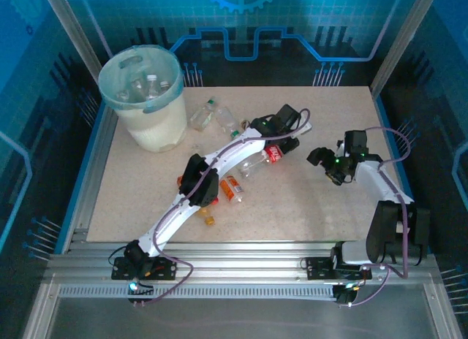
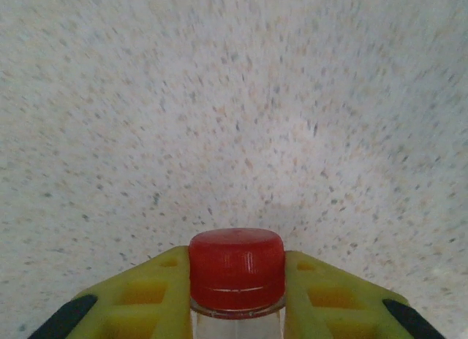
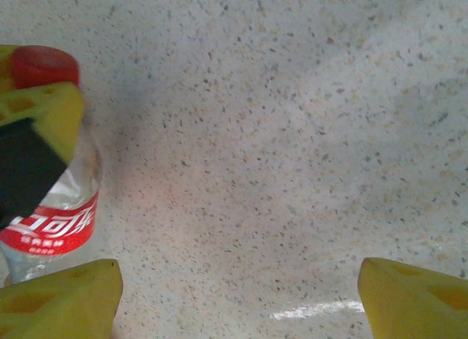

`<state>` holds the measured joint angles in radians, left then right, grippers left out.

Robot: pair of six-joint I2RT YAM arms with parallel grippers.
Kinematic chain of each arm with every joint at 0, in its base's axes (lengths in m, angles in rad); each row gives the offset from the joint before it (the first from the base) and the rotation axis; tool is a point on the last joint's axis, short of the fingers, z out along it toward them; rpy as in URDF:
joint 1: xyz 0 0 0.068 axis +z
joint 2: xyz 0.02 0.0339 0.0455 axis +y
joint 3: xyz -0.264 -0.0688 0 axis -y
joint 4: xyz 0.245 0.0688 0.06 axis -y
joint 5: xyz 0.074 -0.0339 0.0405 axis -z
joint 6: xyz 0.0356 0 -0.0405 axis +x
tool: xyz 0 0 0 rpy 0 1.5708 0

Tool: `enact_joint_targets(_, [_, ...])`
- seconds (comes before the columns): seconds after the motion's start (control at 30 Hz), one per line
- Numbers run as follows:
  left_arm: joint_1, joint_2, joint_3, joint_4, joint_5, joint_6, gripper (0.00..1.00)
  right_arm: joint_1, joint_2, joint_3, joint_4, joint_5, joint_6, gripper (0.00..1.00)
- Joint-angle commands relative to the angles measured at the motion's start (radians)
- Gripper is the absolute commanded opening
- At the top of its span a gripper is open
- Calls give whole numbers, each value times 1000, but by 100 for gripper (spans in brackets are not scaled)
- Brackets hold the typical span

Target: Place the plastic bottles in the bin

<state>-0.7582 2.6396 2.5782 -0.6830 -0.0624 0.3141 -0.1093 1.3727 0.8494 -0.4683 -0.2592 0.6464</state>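
Observation:
My left gripper (image 1: 282, 142) reaches to mid-table and is shut on a clear bottle with a red label (image 1: 273, 153). In the left wrist view its red cap (image 2: 236, 269) sits squeezed between the yellow fingers (image 2: 150, 295). The same bottle (image 3: 51, 226) shows at the left of the right wrist view. My right gripper (image 1: 325, 162) hovers to the right of it, open, with bare table between its fingertips (image 3: 66, 295). The bin (image 1: 146, 131), white with a pale blue-green liner, stands at the far left and holds several bottles (image 1: 150, 87).
Two clear bottles (image 1: 201, 118) (image 1: 228, 120) lie right of the bin. Another clear one (image 1: 252, 166) and an orange-labelled one (image 1: 232, 188) lie beside my left arm, and a small orange bottle (image 1: 208, 216) lies near the table's front edge. Blue rails border the table.

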Motion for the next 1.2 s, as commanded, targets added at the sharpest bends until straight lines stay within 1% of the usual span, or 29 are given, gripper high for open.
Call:
enact_joint_targets(0.0, [-1,-146,23,86,25,-59,0,17,-26,62,-26,-1,-9,85])
enact_joint_targets(0.13, [2,-208,0,126,47,-116,0,32,-72,62,35,-70,-40,86])
enact_joint_targets(0.23, [3,-260,-27,159,46,-173,0,50,-147,36,128,-135,-80,86])
enact_joint_targets(0.33, [4,-303,-26,183,25,-254,0,69,-236,-37,250,-183,-93,87])
enact_joint_targets(0.4, [5,-329,-25,196,-4,-309,0,91,-292,-73,349,-210,-93,89])
enact_joint_targets(0.47, [7,-351,-25,201,-25,-362,0,128,-340,-85,410,-201,-109,94])
enact_joint_targets(0.53, [9,-373,-27,202,-32,-422,0,181,-375,-84,437,-161,-138,98])
enact_joint_targets(0.67, [9,-418,-51,212,-51,-508,0,293,-411,-88,514,-112,-191,100])
enact_joint_targets(0.73, [9,-442,-72,222,-63,-544,0,342,-417,-87,536,-76,-214,100])
enact_joint_targets(0.83, [9,-481,-112,236,-61,-584,0,388,-399,-72,542,-23,-223,100])
enact_joint_targets(1.1, [11,-623,-309,366,-50,-665,0,452,-258,8,597,18,-154,100])
enact_joint_targets(1.17, [10,-648,-346,389,-45,-673,0,468,-229,24,592,14,-158,94])
